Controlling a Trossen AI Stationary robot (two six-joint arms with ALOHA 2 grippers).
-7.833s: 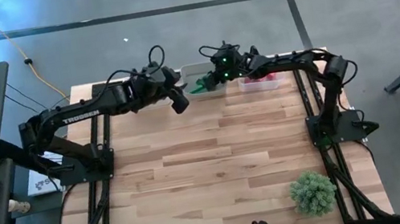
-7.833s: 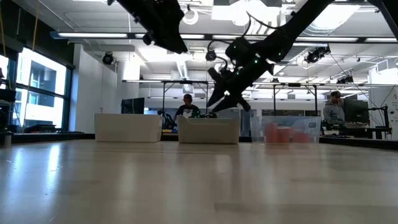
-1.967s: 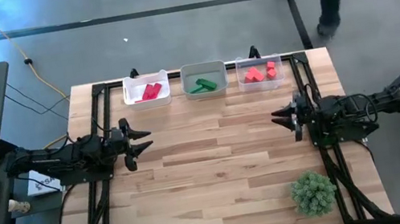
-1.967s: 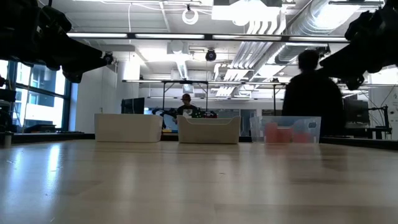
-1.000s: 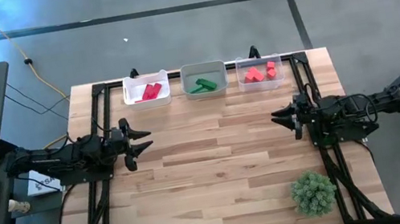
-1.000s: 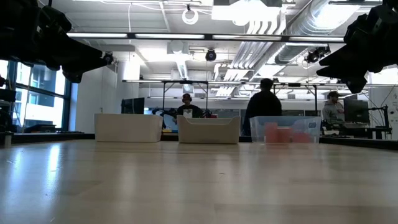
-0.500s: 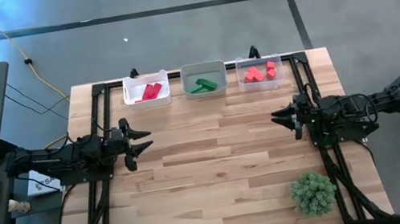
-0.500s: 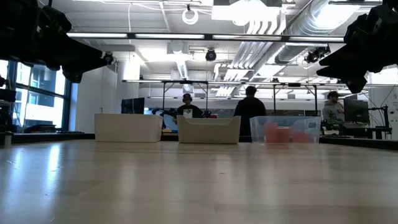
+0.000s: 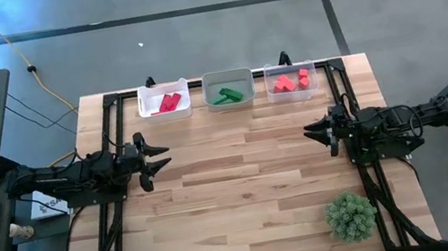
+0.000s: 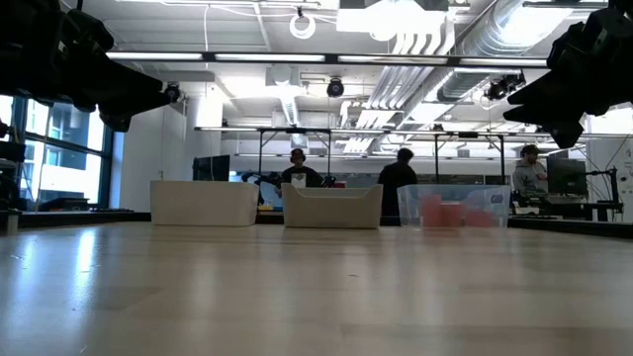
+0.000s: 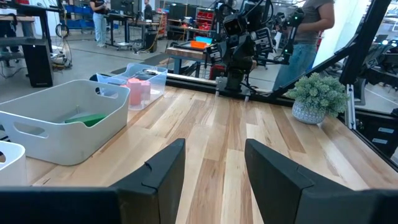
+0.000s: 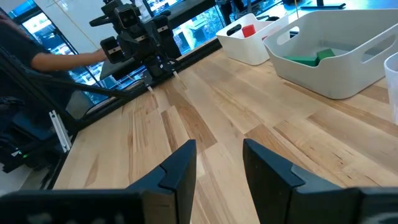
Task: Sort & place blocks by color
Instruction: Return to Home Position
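Three bins stand in a row along the table's far edge. Red blocks (image 9: 167, 103) lie in the left white bin (image 9: 149, 112), green blocks (image 9: 227, 97) in the middle white bin (image 9: 226, 78), and coral blocks (image 9: 292, 81) in the clear right bin (image 9: 294, 95). My left gripper (image 9: 159, 157) hovers at the table's left side, pointing level toward the right, open and empty (image 11: 214, 168). My right gripper (image 9: 310, 134) hovers at the right side, facing it, open and empty (image 12: 219, 167). Neither gripper is near the bins.
A bushy green plant (image 9: 350, 216) in a pot stands near the table's front right corner. Black frame rails (image 9: 118, 198) run along the table's left and right sides. Bare wood (image 9: 242, 177) lies between the two grippers. People move in the room beyond the far edge (image 10: 399, 183).
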